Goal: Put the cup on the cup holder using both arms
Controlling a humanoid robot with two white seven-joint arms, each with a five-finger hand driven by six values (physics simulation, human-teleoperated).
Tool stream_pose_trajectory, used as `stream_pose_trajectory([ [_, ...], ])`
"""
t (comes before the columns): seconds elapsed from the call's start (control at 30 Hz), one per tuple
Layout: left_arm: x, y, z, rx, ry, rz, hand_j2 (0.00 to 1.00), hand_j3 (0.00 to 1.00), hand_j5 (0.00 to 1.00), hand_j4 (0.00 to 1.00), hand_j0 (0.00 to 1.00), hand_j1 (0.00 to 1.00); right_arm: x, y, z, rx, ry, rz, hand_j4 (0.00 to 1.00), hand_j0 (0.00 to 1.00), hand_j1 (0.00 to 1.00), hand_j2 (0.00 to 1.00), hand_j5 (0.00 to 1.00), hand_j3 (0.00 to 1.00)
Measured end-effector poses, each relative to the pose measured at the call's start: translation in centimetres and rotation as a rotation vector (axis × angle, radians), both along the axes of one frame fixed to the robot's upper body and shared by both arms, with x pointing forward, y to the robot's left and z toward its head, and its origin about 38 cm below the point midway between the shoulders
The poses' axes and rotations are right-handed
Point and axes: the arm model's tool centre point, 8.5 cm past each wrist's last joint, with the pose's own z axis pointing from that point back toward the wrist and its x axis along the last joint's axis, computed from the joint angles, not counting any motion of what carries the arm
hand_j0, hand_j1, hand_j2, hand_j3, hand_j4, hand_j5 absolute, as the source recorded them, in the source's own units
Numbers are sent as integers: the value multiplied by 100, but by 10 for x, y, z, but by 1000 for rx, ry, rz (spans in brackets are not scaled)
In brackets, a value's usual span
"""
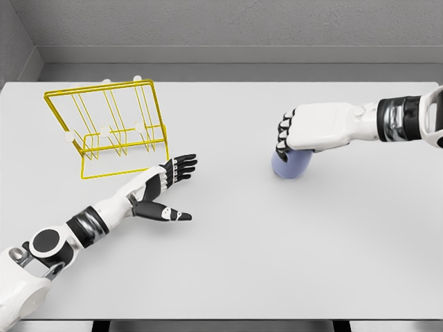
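A pale blue cup [293,166] stands on the white table [228,263] right of the middle. My right hand [289,138] comes in from the right edge and covers the cup's top, its fingers curled down over the near rim; whether it grips the cup firmly I cannot tell. The yellow wire cup holder [111,128] with white-tipped pegs stands at the back left. My left hand [173,187] lies just in front of the holder's right corner, fingers stretched flat and thumb spread, holding nothing.
A grey wall [228,28] runs behind the table's far edge. The table's front edge is at the bottom of the view.
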Motion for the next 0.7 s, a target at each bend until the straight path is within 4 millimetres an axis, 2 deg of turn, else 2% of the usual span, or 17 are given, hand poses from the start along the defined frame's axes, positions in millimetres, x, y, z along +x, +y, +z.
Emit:
stream_pose_trajectory([
  [0.3,0,0,0,0,0,0,100,100,100,100,100,100,-13,10,-2,3,4,47,50,50,50,50,50,50],
  [0.7,1,1,3,-2,-7,3,100,100,100,100,100,100,-20,17,-2,17,12,76,50,50,50,50,50,50],
])
